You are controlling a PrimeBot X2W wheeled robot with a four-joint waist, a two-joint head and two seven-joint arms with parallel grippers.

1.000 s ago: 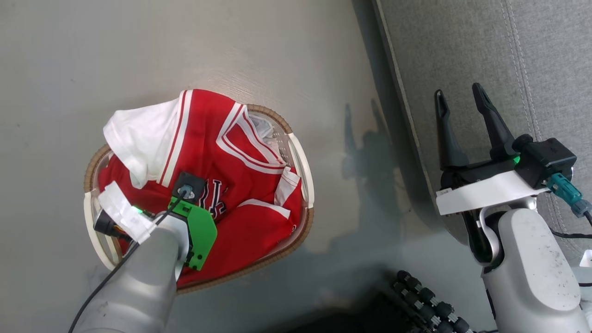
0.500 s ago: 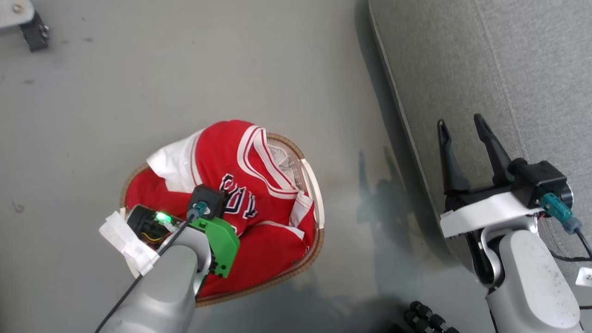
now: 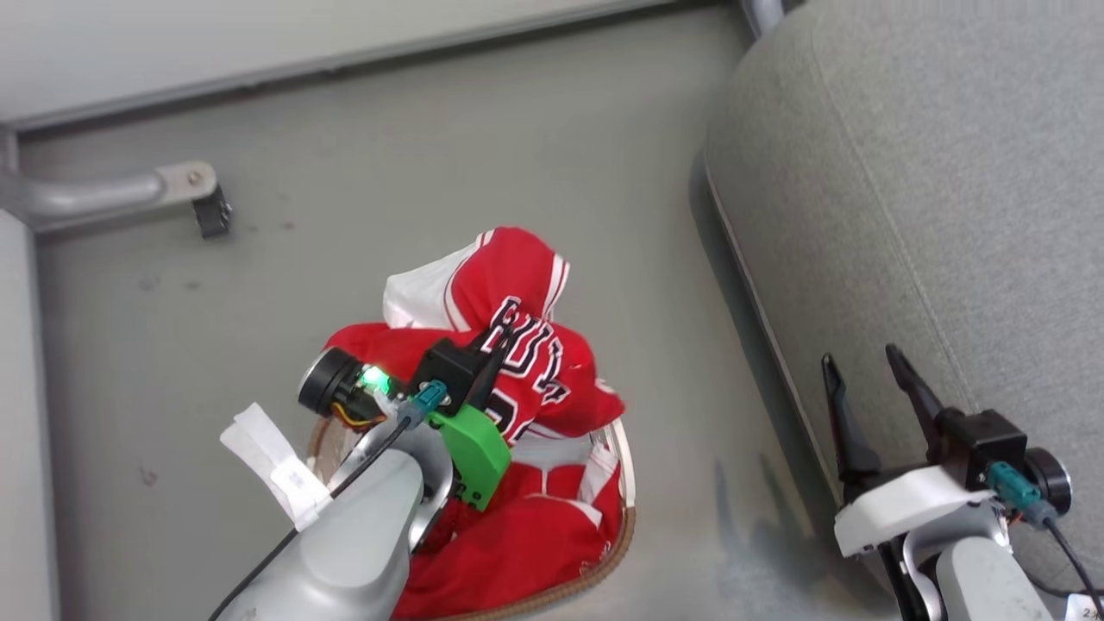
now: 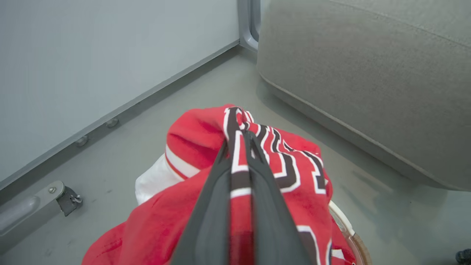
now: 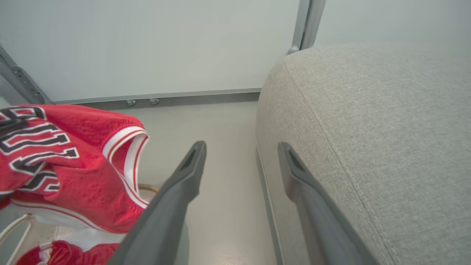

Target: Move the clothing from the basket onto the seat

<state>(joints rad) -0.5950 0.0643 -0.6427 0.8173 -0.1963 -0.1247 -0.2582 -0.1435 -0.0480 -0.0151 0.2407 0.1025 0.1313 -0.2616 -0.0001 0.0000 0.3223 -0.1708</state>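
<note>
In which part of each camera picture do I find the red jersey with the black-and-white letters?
Head view: jersey, centre, above the basket.
Left wrist view: jersey, centre, pinched in the shut left claw.
Right wrist view: jersey, left edge.
Shared landmark: the grey couch, on the right in all three.

We are showing a smooth pale grey left forearm (image 3: 345, 543) carrying a bright green bracket (image 3: 473, 444), a teal connector (image 3: 429, 399), a black cable (image 3: 362, 461), a glowing green light (image 3: 373, 378) and white tape (image 3: 274, 470). Our right gripper (image 3: 861, 357) is showing dark tapered fingers (image 3: 843, 423) above a white plate (image 3: 893, 511).
</note>
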